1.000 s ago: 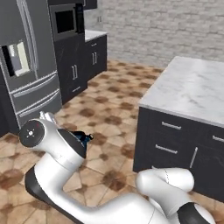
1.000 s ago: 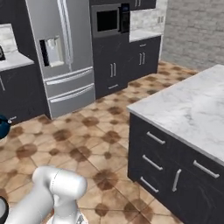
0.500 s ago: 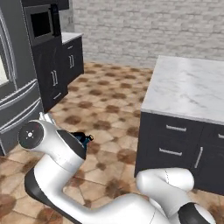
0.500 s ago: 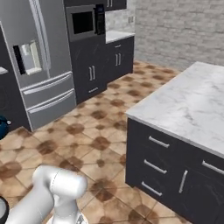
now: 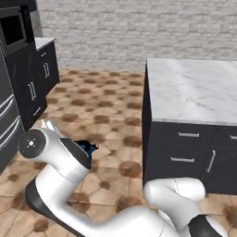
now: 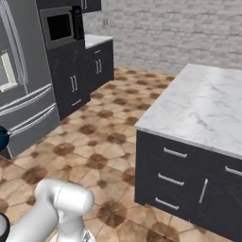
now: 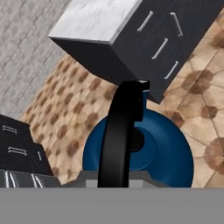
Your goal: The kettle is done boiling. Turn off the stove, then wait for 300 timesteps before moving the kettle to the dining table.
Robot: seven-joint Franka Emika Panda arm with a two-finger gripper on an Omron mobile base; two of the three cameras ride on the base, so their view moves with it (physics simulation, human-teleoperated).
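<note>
One kettle (image 7: pixel 144 153), dark blue, hangs in the air over the tiled floor (image 5: pixel 106 102), its black arched handle (image 7: pixel 122 135) running up from between the clenched fingers, which grasp it; the fingertips themselves are hidden at the bottom edge of the hand view. In the left base view just a sliver of the kettle (image 5: pixel 88 147) peeks out behind the arm; in the right base view it is cut off at the left edge (image 6: pixel 3 137). One marble-topped table (image 5: pixel 194 88) stands well apart to the right, its near corner and three drawer pulls facing the robot. One fridge (image 6: pixel 23 90) and one microwave (image 6: pixel 59 26) line the left wall. Open floor lies between.
</note>
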